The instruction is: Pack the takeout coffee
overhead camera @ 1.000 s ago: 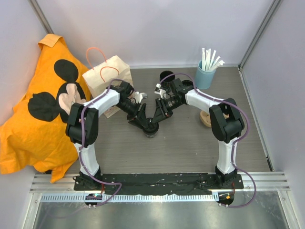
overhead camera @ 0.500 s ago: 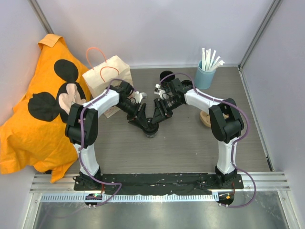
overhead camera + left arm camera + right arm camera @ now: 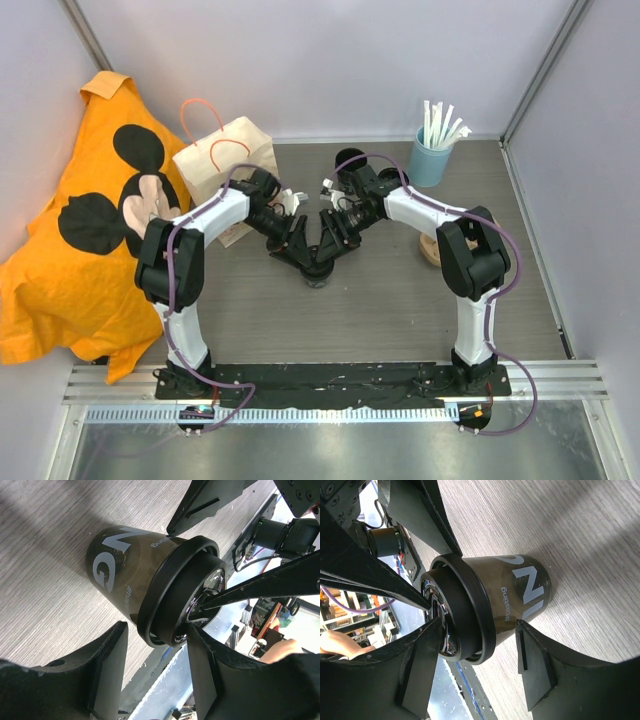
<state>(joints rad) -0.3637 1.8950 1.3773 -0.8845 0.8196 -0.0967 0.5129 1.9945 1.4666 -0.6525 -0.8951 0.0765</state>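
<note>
The takeout coffee stands upright mid-table with both claws over it. The left gripper comes from ten o'clock, jaws close about the dark rim; pinching or not, I cannot tell. The right gripper, from two o'clock, is spread clear. One firm hold below the rim, then a level lift to the paper bag at ten o'clock, seems wisest. White letters "NG" show; the small hashtag line is unreadable.

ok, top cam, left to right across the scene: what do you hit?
orange cloth → paper bag → black takeout cup → light blue cup of straws
</note>
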